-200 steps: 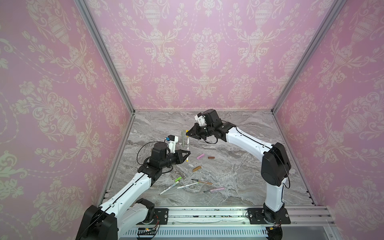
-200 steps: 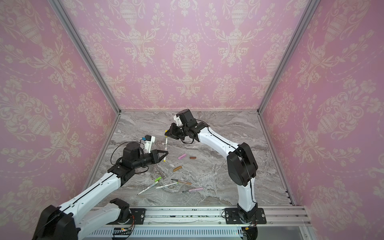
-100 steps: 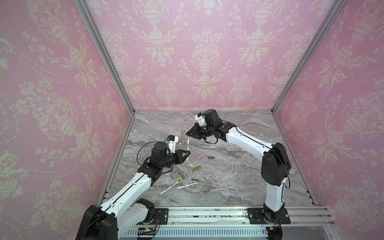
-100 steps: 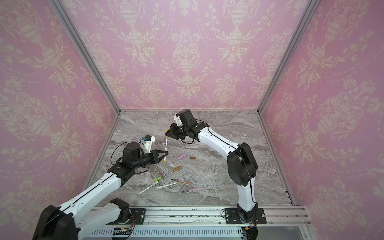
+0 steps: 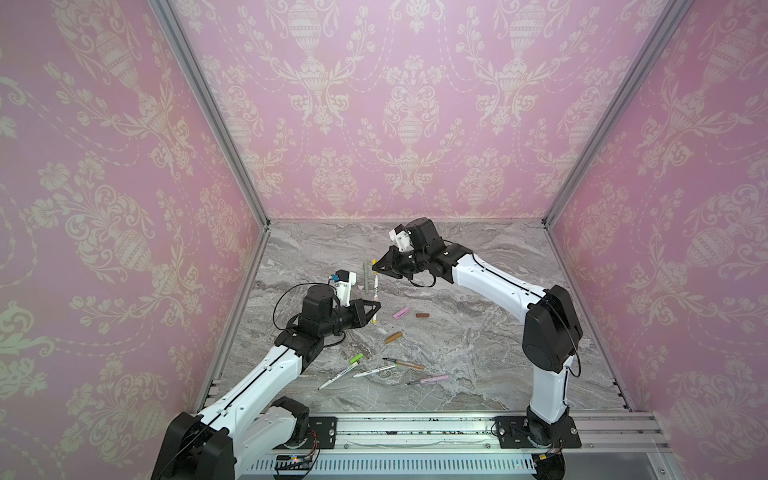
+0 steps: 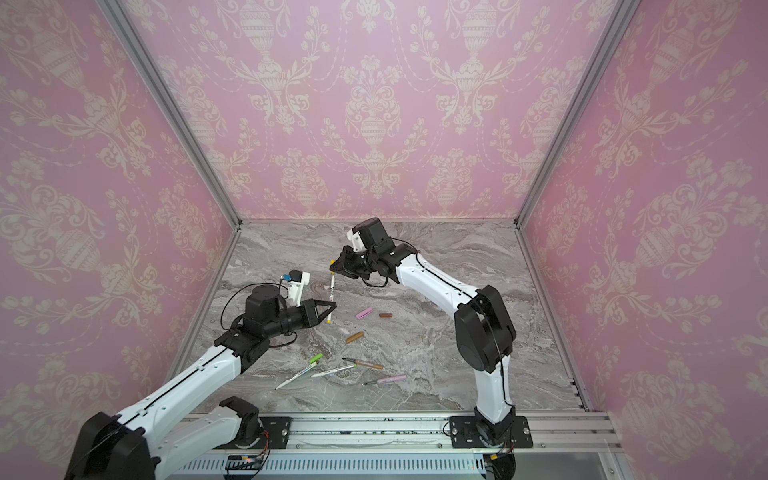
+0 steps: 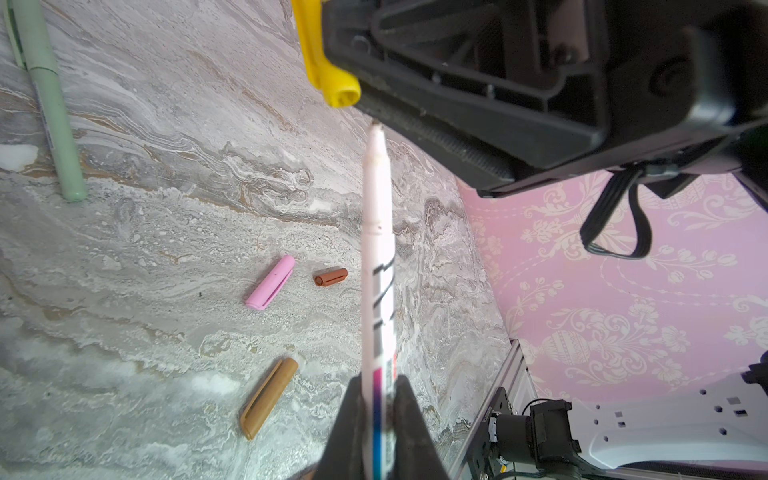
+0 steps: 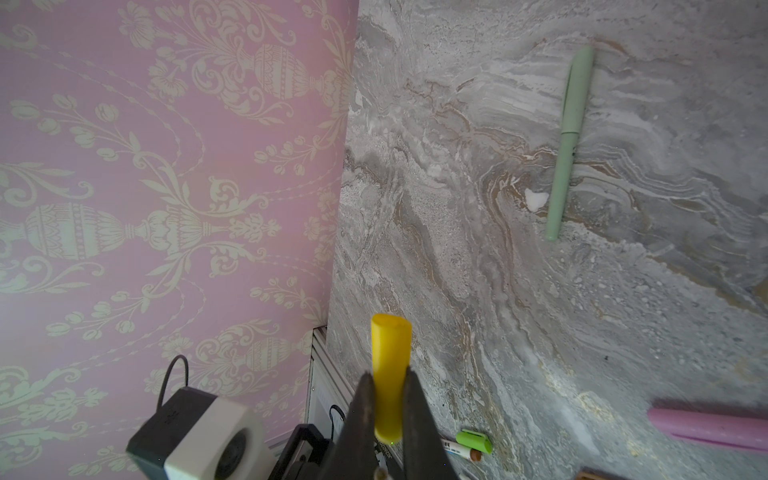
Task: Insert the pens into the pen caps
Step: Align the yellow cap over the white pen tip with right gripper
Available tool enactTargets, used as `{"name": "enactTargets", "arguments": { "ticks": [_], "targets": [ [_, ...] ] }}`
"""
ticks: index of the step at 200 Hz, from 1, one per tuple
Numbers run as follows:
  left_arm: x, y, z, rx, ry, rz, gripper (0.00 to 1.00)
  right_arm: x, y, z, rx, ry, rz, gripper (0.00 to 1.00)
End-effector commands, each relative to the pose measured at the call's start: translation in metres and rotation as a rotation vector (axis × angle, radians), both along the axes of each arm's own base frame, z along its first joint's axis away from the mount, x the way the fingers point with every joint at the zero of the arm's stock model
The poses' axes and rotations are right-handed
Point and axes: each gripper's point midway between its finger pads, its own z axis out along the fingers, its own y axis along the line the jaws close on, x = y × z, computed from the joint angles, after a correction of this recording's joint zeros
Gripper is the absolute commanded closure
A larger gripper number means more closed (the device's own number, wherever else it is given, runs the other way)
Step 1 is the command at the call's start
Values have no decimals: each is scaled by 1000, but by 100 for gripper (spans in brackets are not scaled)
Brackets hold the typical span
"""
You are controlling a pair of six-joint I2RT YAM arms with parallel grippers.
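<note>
My left gripper is shut on a white printed pen near its rear end, and the pen points up toward the right gripper. My right gripper is shut on the yellow pen cap. In the left wrist view the pen's tip stands just beside the cap's open end, not inside it. Loose on the marble lie a pink cap, a dark brown cap, a tan cap and a lime cap.
A sage-green pen with its cap on lies behind the grippers. Near the front lie two white pens, a tan pen and a pink pen. Pink walls close in three sides.
</note>
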Motion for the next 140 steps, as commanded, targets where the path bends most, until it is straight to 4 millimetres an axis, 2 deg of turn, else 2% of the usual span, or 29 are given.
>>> {"name": "enactTargets", "arguments": {
  "ticks": [1, 140],
  "targets": [
    [0, -1, 10, 9, -45, -7, 100, -2, -5, 26, 17, -52, 13, 100],
    [-1, -1, 6, 12, -34, -13, 100, 4, -9, 33, 34, -62, -6, 100]
  ]
}}
